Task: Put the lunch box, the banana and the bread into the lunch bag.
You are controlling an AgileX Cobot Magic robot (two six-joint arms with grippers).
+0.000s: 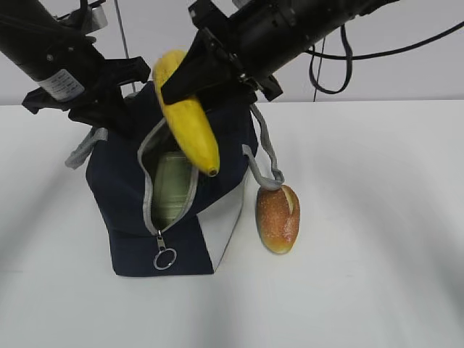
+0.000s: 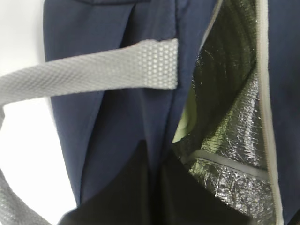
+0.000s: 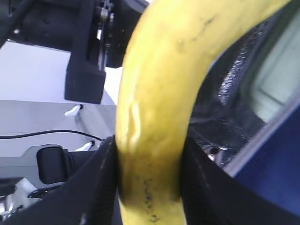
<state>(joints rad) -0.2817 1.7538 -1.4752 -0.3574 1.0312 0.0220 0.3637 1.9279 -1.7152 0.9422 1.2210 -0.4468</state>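
Above the unzipped lunch bag (image 1: 130, 196) your right pincer (image 1: 181, 83) pinches the banana (image 1: 190, 119) tip-down to drop beside the lunch box (image 1: 170, 188), while your left pincer (image 1: 109, 101), grip unclear, steadies the bag; bread (image 1: 278, 217) waits on the table (image 1: 377, 217).

Table (image 1: 377, 217): a plain white top is seen filling the exterior view from 3 o'clock round to 9 o'clock; its far edge is drawn as a straight line across the frame.
Wall (image 1: 406, 80): a pale grey, unmarked surface is seen behind the table, towards 12 and 2 o'clock.
Cables (image 1: 330, 72): black loops are hung before the wall at 1 o'clock.
Light: soft, even lighting is given; broad faint shadows are cast on the tabletop at 7 and 8 o'clock.
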